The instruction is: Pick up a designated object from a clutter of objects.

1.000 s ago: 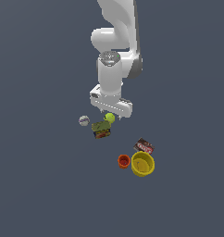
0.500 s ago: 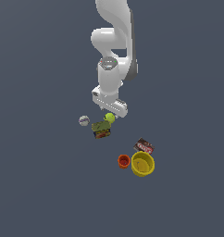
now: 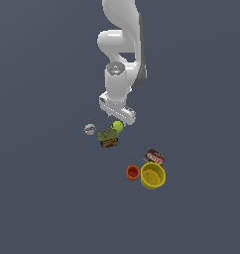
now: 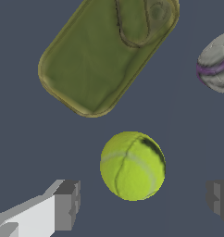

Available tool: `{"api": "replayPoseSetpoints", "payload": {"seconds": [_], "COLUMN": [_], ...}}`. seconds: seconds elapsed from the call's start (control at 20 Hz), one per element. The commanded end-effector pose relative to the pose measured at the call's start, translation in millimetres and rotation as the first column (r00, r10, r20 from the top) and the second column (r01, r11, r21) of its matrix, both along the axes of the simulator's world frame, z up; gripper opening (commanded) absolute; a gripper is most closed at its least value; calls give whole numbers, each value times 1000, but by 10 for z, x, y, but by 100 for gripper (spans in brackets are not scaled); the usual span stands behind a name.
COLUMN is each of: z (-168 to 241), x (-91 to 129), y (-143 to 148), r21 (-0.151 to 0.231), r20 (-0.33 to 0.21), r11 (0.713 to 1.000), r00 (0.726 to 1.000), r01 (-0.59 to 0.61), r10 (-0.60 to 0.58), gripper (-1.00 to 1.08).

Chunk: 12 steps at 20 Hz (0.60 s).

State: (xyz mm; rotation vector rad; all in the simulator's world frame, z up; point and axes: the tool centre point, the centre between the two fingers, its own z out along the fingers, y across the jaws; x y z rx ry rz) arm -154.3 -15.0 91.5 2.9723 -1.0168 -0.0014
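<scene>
The designated object, a yellow-green tennis ball, lies on the dark floor beside the green-brown box. My gripper hangs above the ball, open, with one fingertip on each side of it and a gap to each. In the exterior view the white hand hides the fingers and sits right over the ball. The rest of the clutter of objects is a white-grey ball, a dark red-labelled box, an orange cup and a yellow bowl.
The green-brown box lies close to the tennis ball, and the white-grey ball lies a little farther off. The cup, bowl and red-labelled box form a separate group toward the exterior view's right and front.
The arm's hand has dropped lower toward the tennis ball. The objects on the floor have not moved.
</scene>
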Motion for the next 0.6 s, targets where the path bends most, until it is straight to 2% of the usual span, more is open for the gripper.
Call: {"api": "replayPoseSetpoints", "payload": {"seconds": [0.0, 0.55], "z": [-16, -361], "x": [-1, -16], "y": [0, 0], "r21": [0, 0], "r20": [0, 1], "r11": [1000, 1000], "r00": [1000, 1000], "r01": [0, 3], "r10": [0, -3], "gripper": [100, 100]}}
